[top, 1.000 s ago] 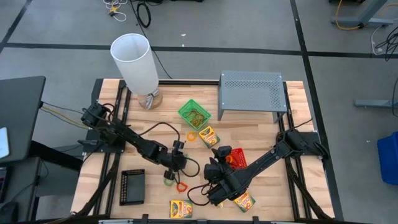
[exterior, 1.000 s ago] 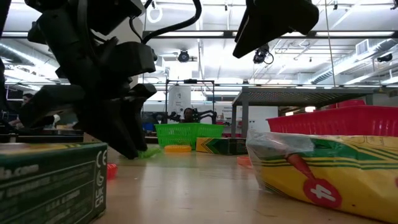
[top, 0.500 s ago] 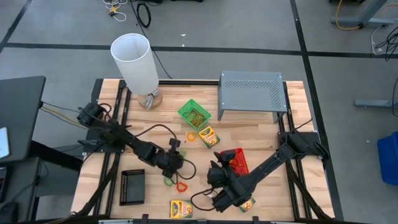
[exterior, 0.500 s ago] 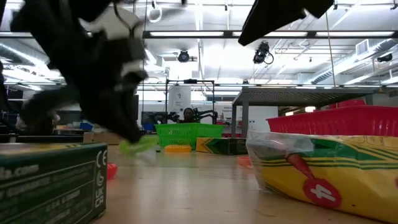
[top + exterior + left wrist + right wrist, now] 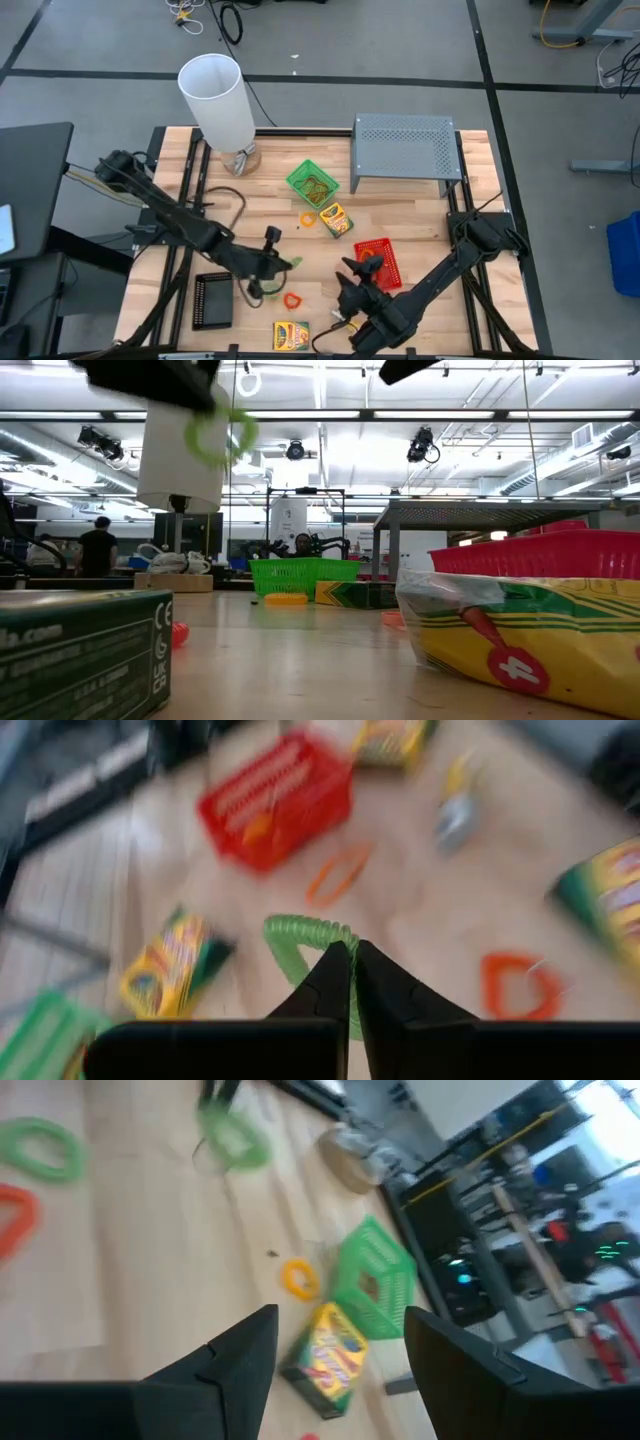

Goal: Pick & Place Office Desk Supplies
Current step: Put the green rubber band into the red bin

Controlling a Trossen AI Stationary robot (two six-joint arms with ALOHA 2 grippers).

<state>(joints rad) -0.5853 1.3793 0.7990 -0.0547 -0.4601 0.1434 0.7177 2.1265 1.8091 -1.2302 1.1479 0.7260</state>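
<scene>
Now I am pinching a green band (image 5: 300, 945) in my left pincer (image 5: 352, 960), jaws shut tight on one side of the loop so the rest is hanging free ahead of my fingers. I am holding it clear above the table, likely so I can carry it to a tray. Below it, another green band (image 5: 252, 290) and an orange band (image 5: 292, 299) are lying. The green tray (image 5: 312, 183) is sitting farther off, the black tray (image 5: 213, 300) nearer. My right pincer (image 5: 338, 1340) is waiting wide apart, gripping nothing.
</scene>
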